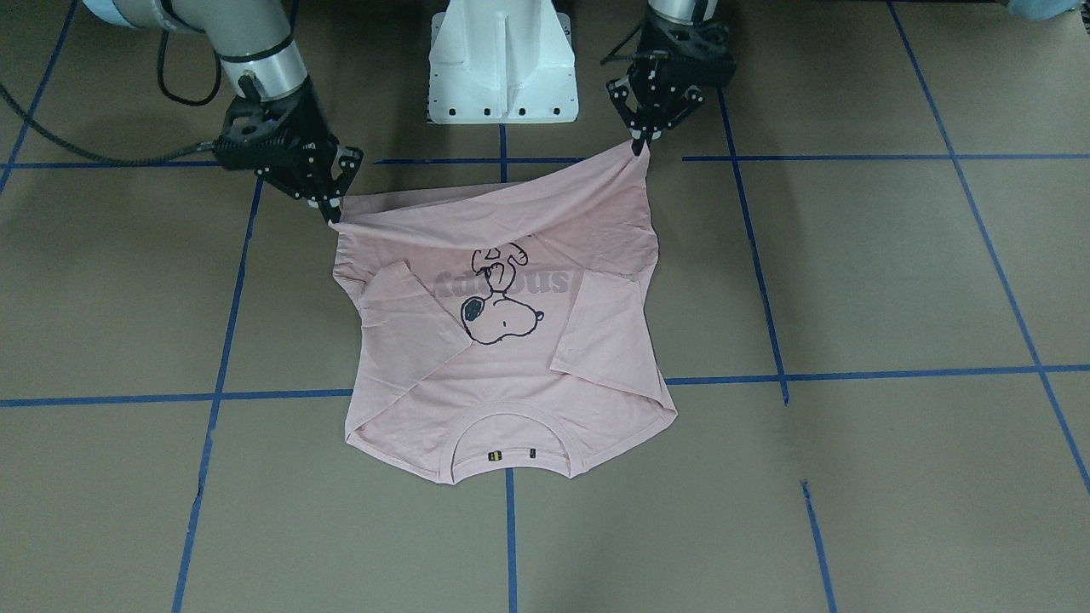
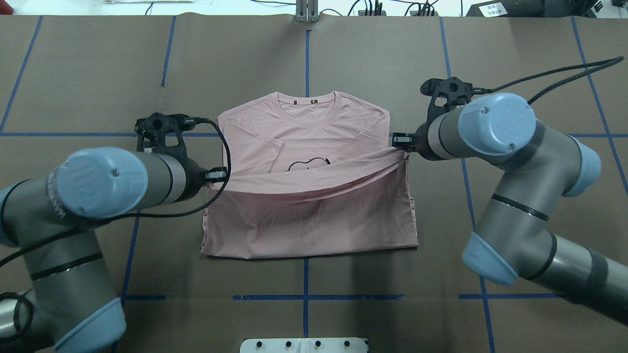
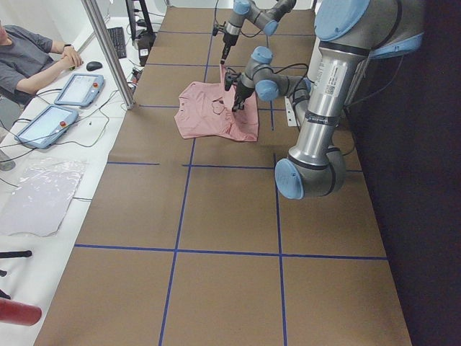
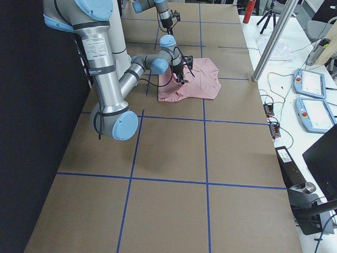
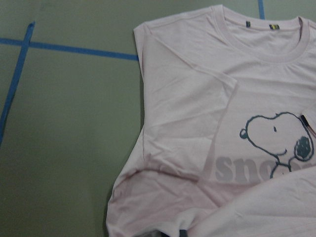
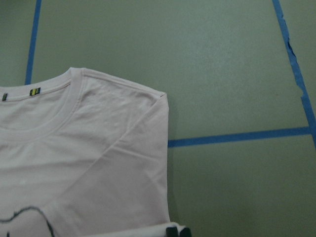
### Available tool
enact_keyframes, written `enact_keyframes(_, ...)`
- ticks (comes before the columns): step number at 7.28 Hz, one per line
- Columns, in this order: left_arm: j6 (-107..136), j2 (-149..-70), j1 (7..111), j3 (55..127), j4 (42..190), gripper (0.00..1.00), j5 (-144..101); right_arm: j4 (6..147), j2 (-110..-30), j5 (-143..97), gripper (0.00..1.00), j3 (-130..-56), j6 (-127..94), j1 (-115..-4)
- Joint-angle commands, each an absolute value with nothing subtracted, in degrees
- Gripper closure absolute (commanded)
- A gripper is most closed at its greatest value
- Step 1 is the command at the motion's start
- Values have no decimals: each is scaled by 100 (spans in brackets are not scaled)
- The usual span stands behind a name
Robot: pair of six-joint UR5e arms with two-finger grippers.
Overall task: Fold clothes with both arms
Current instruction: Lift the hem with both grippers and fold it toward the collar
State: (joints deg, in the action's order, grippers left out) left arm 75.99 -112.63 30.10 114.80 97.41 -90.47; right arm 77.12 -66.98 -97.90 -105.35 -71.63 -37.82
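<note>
The pale pink T-shirt [image 1: 511, 383] lies print up on the brown table, collar away from the robot, both sleeves folded in over the front. Its hem edge is lifted off the table and stretched between the two grippers, so the plain pink reverse [image 2: 304, 220] shows. My left gripper [image 1: 640, 146] [image 2: 218, 174] is shut on one hem corner. My right gripper [image 1: 330, 214] [image 2: 398, 140] is shut on the other, a little farther from the robot. The dog print [image 5: 276, 138] shows in the left wrist view. The collar and one shoulder [image 6: 98, 148] show in the right wrist view.
The white pedestal base [image 1: 502, 60] stands at the table's near edge behind the shirt. Blue tape lines [image 1: 851, 375] cross the brown table. An operator [image 3: 29, 58] sits with tablets [image 3: 43, 126] beyond the far edge, by a metal post [image 3: 108, 50].
</note>
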Motion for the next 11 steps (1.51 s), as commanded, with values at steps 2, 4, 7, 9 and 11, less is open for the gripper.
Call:
enact_keyframes(2,6778,-11584,3989,9559,11237,100,-9176,6368,-5707,-9809,100,-8522,-7119,-4227)
enact_keyframes(4,6767,-11828,4017,8941,11618,100,-9176,5733,-5354,-9800,100,-7677,-7110,-4437)
enact_keyframes(7,6759,-11918,4017,8693,11637,100,-9167,5704,-5159,-9756,100,-7444,-7084,-4641)
enact_keyframes(9,6759,-11988,4017,8692,11637,100,-9167,5695,-5115,-9756,100,-7444,-7093,-4623)
enact_keyframes(11,6776,-12102,4008,8692,11628,100,-9176,5687,-5115,-9756,100,-7479,-7101,-4483)
